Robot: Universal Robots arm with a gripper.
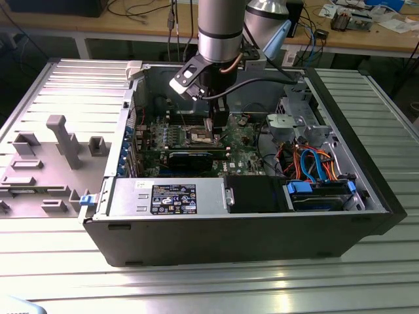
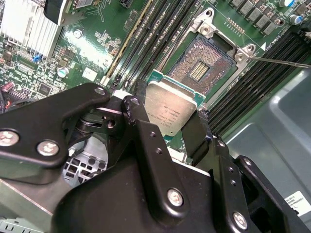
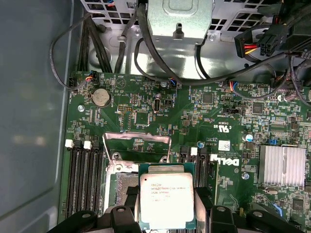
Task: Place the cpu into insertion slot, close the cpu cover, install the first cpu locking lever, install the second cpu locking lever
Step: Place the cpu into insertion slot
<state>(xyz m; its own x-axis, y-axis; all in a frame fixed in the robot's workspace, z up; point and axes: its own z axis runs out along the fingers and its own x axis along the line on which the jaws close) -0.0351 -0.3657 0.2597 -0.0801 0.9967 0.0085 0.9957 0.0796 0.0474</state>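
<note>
Ribbed metal sheeting forms the counter (image 1: 216,288), with a cluttered workbench and loose cables behind it. On the counter an open computer case (image 1: 242,232) lies on its side, and grey plastic fixtures (image 1: 62,140) stand beside it at the exterior view's left. A silver robot arm (image 1: 219,26) reaches down into the case over the green circuit board (image 3: 146,111).

On that board, in the first wrist view, a finned silver heat sink (image 3: 282,165) sits to one side. Long black memory slots (image 3: 85,179) flank the socket (image 2: 201,68). The socket is a square recess with a dark, pin-filled centre and a shiny metal rim with screws at its corners. The cover (image 3: 136,137), a thin silver frame with a large window, stands raised off the socket at its far edge. A round coin battery (image 3: 101,97) lies beyond it.

The chip (image 2: 170,109) is a small flat square with a dull silver-grey metal top, faint dark print and a narrow green border. The black fingers (image 2: 197,133) are clamped on two opposite edges of it, one on each side, leaving its top face bare. The chip hangs between them over the near edge of the socket, hiding that corner, with most of the dark centre still uncovered.
</note>
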